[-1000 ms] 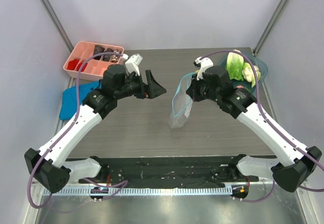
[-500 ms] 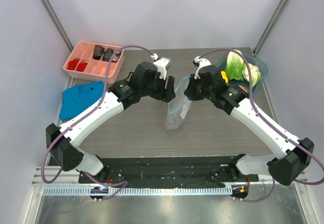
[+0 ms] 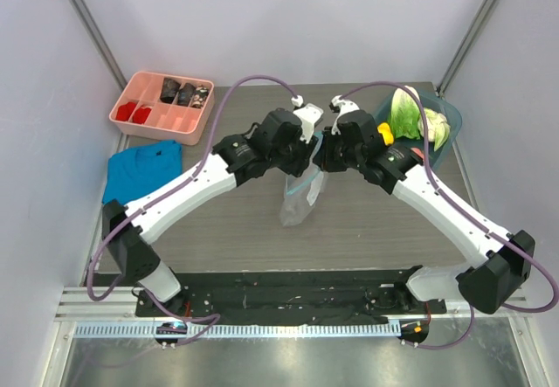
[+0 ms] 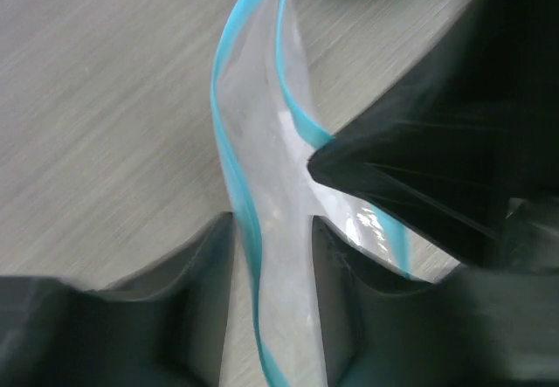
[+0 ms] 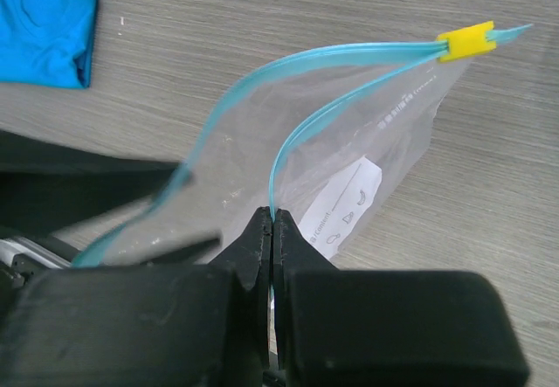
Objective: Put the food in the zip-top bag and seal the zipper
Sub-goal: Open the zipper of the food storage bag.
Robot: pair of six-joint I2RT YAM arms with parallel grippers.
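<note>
Mid-frame, my right fingers [image 5: 249, 252] are pinched tight on one zipper [image 5: 384, 49] lip of the zip-top bag [image 5: 384, 142]. My left fingers [image 4: 196, 269] are spread apart, straddling the other lip.

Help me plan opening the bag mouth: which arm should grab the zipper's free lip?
Left. The open left gripper straddles the free lip of the zipper, while the right gripper is shut on the other lip of the zip-top bag.
</note>
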